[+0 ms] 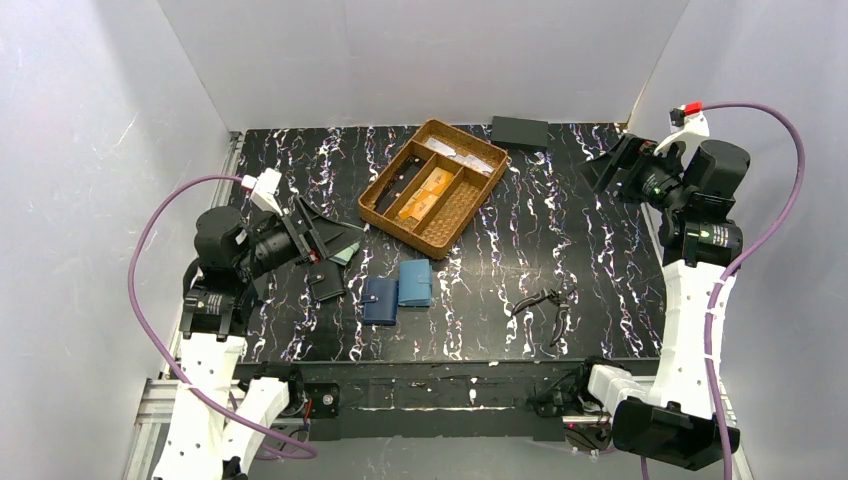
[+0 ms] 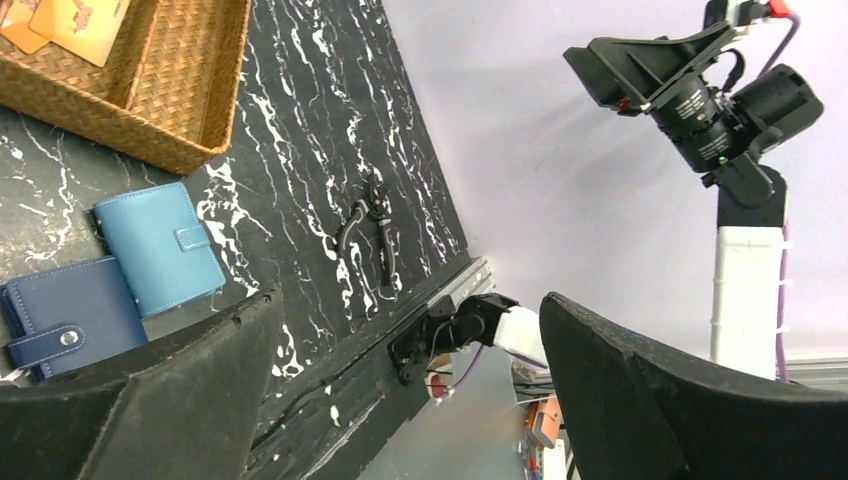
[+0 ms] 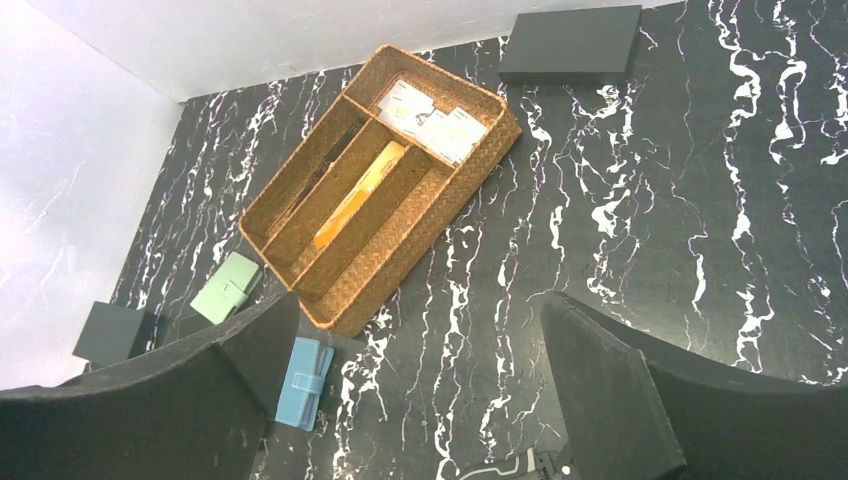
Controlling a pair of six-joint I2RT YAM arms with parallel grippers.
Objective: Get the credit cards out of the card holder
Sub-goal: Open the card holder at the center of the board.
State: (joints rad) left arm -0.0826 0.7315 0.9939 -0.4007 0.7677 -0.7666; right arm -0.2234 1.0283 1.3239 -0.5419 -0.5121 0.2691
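The light blue card holder point(image 1: 415, 282) lies folded shut on the black marbled table, its snap tab fastened point(image 2: 160, 245) point(image 3: 303, 383), so its inside is hidden. Orange-gold credit cards point(image 1: 425, 193) point(image 3: 358, 193) lie in the middle compartment of a wicker tray point(image 1: 475, 205). My left gripper point(image 1: 325, 235) point(image 2: 410, 300) hangs open above the table, left of the holder, with nothing between its fingers. Far to the right, near the back, my right gripper point(image 1: 605, 165) point(image 3: 420, 300) is raised, open and empty.
A navy wallet point(image 1: 380, 300) touches the holder's left side. A pale green wallet point(image 1: 347, 255) and a small black wallet point(image 1: 327, 281) lie under the left gripper. A black tool point(image 1: 545, 300) lies front right. A flat black box point(image 1: 519, 131) sits at the back. White cards point(image 1: 465, 157) fill the tray's rear compartment.
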